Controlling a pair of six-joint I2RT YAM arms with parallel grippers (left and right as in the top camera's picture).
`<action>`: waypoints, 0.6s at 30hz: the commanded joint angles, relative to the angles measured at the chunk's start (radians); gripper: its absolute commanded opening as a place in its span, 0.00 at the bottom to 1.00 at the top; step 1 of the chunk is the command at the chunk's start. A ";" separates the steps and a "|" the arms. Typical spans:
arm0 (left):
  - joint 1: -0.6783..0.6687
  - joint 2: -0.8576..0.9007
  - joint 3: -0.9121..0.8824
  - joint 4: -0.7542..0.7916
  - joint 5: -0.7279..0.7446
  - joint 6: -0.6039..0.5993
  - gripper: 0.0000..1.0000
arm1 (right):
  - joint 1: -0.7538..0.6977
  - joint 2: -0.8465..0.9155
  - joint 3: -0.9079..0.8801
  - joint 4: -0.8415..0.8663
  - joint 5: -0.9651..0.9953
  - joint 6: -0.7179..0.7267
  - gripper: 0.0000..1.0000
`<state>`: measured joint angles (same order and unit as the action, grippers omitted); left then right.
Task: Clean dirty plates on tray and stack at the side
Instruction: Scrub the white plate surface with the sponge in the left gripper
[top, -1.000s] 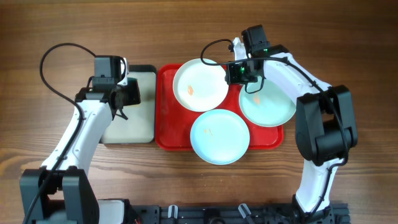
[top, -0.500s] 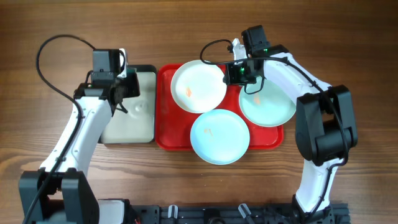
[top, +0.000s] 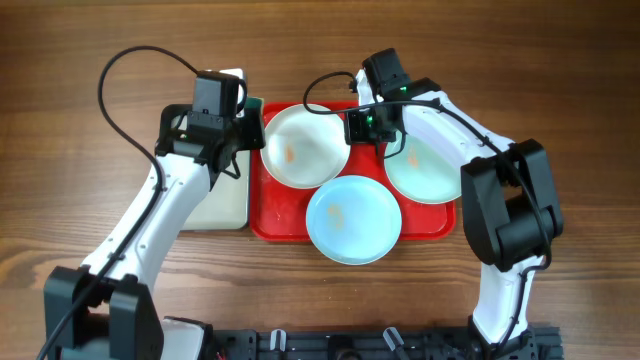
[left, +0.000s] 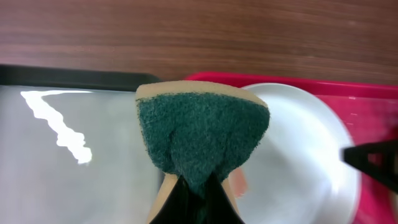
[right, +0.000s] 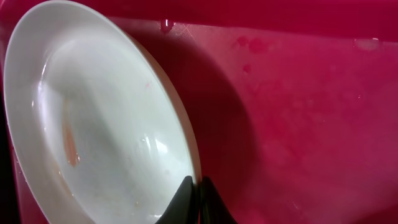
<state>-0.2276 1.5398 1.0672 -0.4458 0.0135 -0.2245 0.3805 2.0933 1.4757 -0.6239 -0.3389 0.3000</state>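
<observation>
A white plate (top: 303, 148) with an orange smear lies at the back left of the red tray (top: 274, 216). My right gripper (top: 350, 132) is shut on its right rim. In the right wrist view the plate (right: 106, 124) stands tilted off the tray (right: 298, 124), casting a shadow, with the gripper (right: 199, 186) pinching its edge. My left gripper (top: 247, 130) is shut on a green-faced sponge (left: 202, 134), which hangs over the plate's (left: 298, 155) left rim. Two more plates lie on the tray, a pale blue one at the front (top: 353, 218) and a pale green one on the right (top: 432, 166).
A black-rimmed tray (top: 220, 203) with a pale, glossy inside (left: 74, 155) lies just left of the red tray, under my left arm. Wooden tabletop (top: 560, 80) surrounds both trays. Cables loop above each arm.
My left arm has swung right with the sponge, from over the black-rimmed tray to the white plate's left edge. The right gripper has shifted the white plate a little leftward.
</observation>
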 joint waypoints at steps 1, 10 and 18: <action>-0.005 0.047 0.023 0.019 0.151 -0.093 0.04 | 0.002 0.014 0.003 0.002 0.032 0.018 0.04; -0.025 0.147 0.023 0.084 0.193 -0.238 0.04 | 0.002 0.014 0.003 0.002 0.032 0.018 0.04; -0.052 0.180 0.023 0.114 0.199 -0.278 0.04 | 0.003 0.014 0.003 0.002 0.032 0.018 0.04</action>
<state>-0.2787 1.6928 1.0672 -0.3393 0.1970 -0.4789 0.3809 2.0933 1.4757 -0.6239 -0.3130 0.3103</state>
